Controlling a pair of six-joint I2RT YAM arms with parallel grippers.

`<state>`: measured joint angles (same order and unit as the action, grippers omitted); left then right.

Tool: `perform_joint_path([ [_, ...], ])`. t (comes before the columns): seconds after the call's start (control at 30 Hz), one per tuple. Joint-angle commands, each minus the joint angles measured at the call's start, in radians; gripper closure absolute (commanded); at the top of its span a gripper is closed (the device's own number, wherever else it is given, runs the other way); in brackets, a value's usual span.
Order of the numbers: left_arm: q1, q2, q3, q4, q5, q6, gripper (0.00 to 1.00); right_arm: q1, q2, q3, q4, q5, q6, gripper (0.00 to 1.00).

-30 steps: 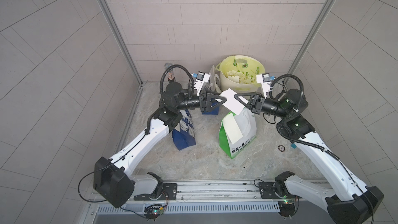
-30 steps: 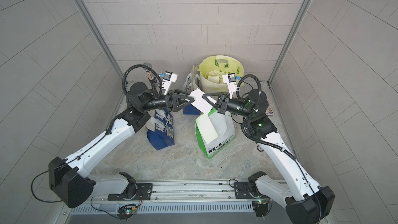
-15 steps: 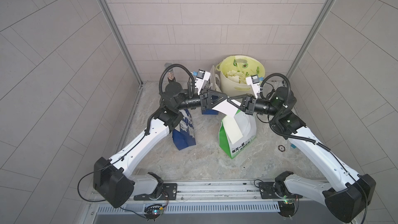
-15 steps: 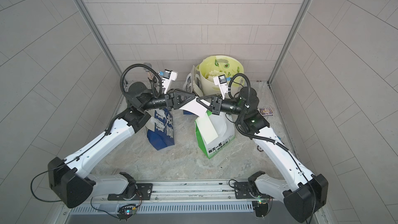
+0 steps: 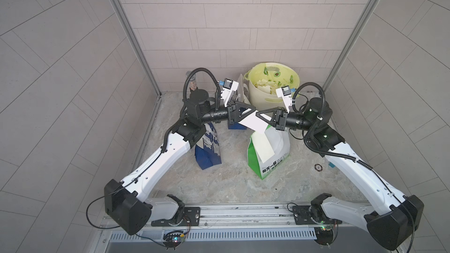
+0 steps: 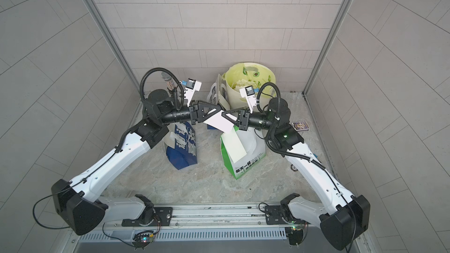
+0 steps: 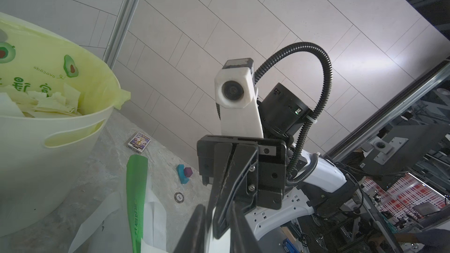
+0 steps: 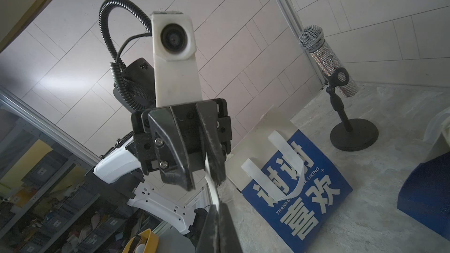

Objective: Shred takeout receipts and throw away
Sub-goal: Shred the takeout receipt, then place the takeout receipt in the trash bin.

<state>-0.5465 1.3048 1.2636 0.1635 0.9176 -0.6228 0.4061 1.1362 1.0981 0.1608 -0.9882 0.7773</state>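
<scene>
Grey tiled walls on three sides, marbled floor (image 5: 219,181) below. In mid-air between the two arms: a white receipt (image 5: 252,123), tilted, hanging just above the green bag (image 5: 275,164) and in front of the bin (image 5: 259,97). Pinched at one edge by the right gripper (image 5: 259,114), jaws pressed fully together on the paper. Flanked at the opposite edge by the left gripper (image 5: 253,112), jaws close-set around the paper, with a slim gap showing in the right wrist view; cannot tell whether truly clamped. Tips of both grippers almost touching. Flat against the green bag's face: a second receipt (image 5: 263,147). Inside the bin's yellow liner (image 5: 280,68): a heap of paper scraps (image 5: 264,84). Beside the green bag, partly under the left arm: a blue bag (image 5: 208,156), standing. Behind it, near the bin: a rear blue bag (image 5: 235,125). In the back corner: a glittery microphone (image 5: 192,84) on a stand.
</scene>
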Motion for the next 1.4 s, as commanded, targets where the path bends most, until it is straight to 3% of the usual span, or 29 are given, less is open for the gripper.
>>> perform_joint_path([
  [0.0,-0.005,-0.021,0.033,-0.028,-0.020,0.041,0.75,0.005,0.003,0.028,0.000,-0.010,-0.026,1.00],
  [0.27,-0.008,-0.020,0.029,-0.025,-0.009,0.037,1.00,0.008,0.004,0.049,-0.050,0.004,-0.066,1.00],
  [0.43,-0.010,-0.026,0.026,-0.034,-0.033,0.023,1.00,0.019,-0.002,0.134,-0.281,0.125,-0.260,1.00],
  [0.53,-0.015,-0.028,0.035,-0.109,-0.131,0.011,1.00,0.044,-0.019,0.180,-0.422,0.263,-0.433,1.00],
  [0.63,-0.015,-0.017,0.044,-0.170,-0.231,-0.059,1.00,0.076,-0.043,0.201,-0.461,0.339,-0.563,1.00],
  [0.73,-0.020,-0.014,0.024,-0.145,-0.251,-0.150,1.00,0.109,-0.038,0.274,-0.532,0.362,-0.659,1.00],
  [0.9,-0.021,-0.022,0.035,-0.220,-0.321,-0.127,1.00,0.177,-0.065,0.315,-0.595,0.465,-0.811,1.00],
  [1.07,-0.021,-0.010,0.053,-0.275,-0.368,-0.107,1.00,0.204,-0.101,0.308,-0.568,0.496,-0.837,1.00],
  [1.23,-0.021,-0.009,0.054,-0.307,-0.415,-0.056,1.00,0.204,-0.126,0.284,-0.442,0.423,-0.718,1.00],
  [1.37,-0.021,-0.007,0.064,-0.288,-0.407,-0.046,1.00,0.187,-0.096,0.286,-0.402,0.593,-0.693,1.00],
])
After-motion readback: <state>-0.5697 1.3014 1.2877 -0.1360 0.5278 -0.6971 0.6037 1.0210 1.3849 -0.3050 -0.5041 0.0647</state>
